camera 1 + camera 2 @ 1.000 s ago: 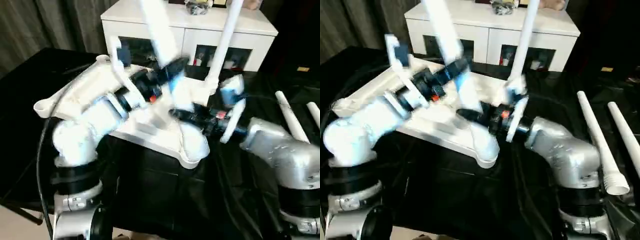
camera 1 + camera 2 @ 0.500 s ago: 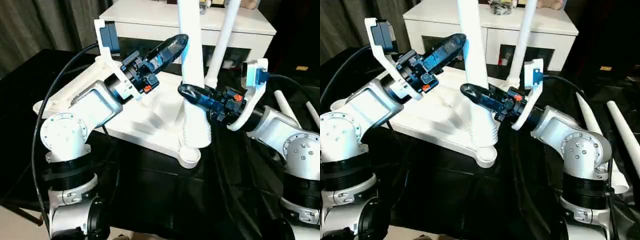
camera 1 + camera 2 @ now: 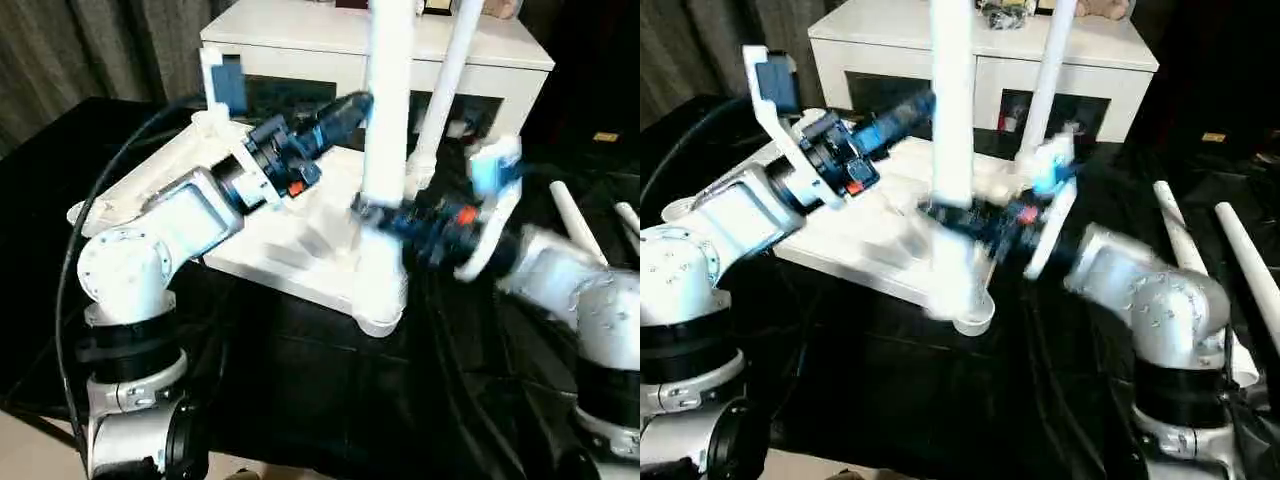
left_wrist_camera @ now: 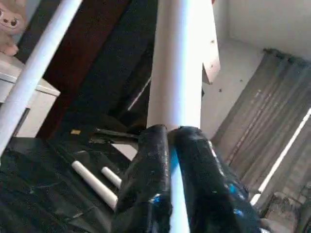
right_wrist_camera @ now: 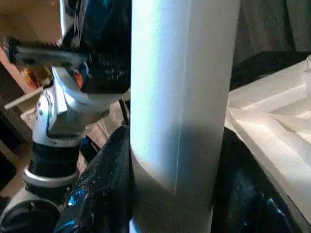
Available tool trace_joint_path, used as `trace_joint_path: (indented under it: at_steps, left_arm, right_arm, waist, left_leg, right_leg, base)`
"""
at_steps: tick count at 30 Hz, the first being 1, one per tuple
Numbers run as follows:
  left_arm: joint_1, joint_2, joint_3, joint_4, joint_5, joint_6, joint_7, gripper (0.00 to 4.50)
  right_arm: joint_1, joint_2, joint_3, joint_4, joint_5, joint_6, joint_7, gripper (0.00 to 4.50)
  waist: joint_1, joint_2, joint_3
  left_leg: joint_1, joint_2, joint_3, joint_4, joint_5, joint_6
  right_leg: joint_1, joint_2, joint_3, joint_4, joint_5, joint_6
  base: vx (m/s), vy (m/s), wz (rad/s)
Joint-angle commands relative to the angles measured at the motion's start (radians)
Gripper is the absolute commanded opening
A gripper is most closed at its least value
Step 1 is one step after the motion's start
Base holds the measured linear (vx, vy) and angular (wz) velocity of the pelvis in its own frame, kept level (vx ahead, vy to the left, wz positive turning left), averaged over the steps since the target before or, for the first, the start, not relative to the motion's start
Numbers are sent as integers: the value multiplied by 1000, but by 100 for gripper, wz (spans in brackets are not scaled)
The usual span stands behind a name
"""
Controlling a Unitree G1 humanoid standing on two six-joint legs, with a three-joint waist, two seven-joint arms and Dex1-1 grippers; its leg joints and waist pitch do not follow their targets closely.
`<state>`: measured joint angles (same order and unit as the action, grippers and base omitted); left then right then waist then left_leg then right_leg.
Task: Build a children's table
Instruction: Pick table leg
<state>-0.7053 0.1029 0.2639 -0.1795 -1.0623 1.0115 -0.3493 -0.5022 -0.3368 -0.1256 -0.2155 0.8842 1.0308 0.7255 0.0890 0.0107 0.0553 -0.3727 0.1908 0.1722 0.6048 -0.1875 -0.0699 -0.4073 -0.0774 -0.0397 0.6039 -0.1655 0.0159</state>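
The children's table top lies upside down on the black work table, ribs up. One white leg is held upright over the near corner socket. A second leg stands in the socket behind it. My right gripper is shut on the near leg low down; the right wrist view shows a black finger on each side of the tube. My left gripper is shut, with its tips against the same leg higher up, from the left.
Two loose white legs lie on the black cloth at the right. A white cabinet with glass doors stands right behind the work table. Dark curtains hang at the back left.
The near leg has swung from tilted to upright over its socket. My right gripper has kept its hold on it and is still moving. My left gripper stays by the leg.
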Motion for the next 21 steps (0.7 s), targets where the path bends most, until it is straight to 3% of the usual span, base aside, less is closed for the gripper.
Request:
trace_joint_path:
  at_steps: [1, 2, 7, 9, 13, 21]
  left_arm:
    - [14, 13, -41, -18, -1, 20, -22, 39]
    - [30, 37, -58, -26, 15, 24, -37, 38]
    - [55, 74, -89, -17, 57, 25, -40, 38]
    - [60, 66, -77, -11, 42, 34, -27, 75]
    - [73, 66, -62, -15, 7, 42, -38, 80]
    - [106, 72, -72, -29, -22, 38, -88, 160]
  right_arm:
    - [7, -20, 53, -36, -22, -5, 18, 182]
    - [13, -41, 86, -36, -55, -26, 29, 181]
    - [20, -48, 116, -32, -93, -59, 30, 181]
    - [21, -44, 118, -28, -103, -70, 28, 181]
    - [23, -44, 123, -19, -111, -89, 25, 181]
    - [23, -50, 138, -11, -131, -108, 45, 180]
  waist:
    - [3, -2, -71]
    - [1, -1, -70]
    - [2, -2, -70]
    - [2, 4, -69]
    - [1, 1, -70]
    - [1, 0, -69]
  left_leg:
    - [10, 17, -4, -71, -151, -43]
    - [8, 16, -3, -72, -150, -44]
    - [10, 18, -4, -73, -163, -45]
    - [13, 18, -4, -73, -173, -48]
    - [10, 18, -4, -72, -170, -46]
    - [11, 18, -2, -72, -170, -39]
  right_leg:
    - [53, -40, 27, -64, -212, -169]
    - [53, -38, 28, -63, -213, -166]
    - [50, -39, 27, -65, -233, -158]
    - [47, -39, 28, -64, -234, -164]
    - [50, -39, 28, -63, -215, -173]
    - [49, -38, 29, -62, -216, -177]
  base:
    - [0, 0, 0]
    - [0, 0, 0]
    - [0, 0, 0]
    - [0, 0, 0]
    - [0, 0, 0]
    - [0, 0, 0]
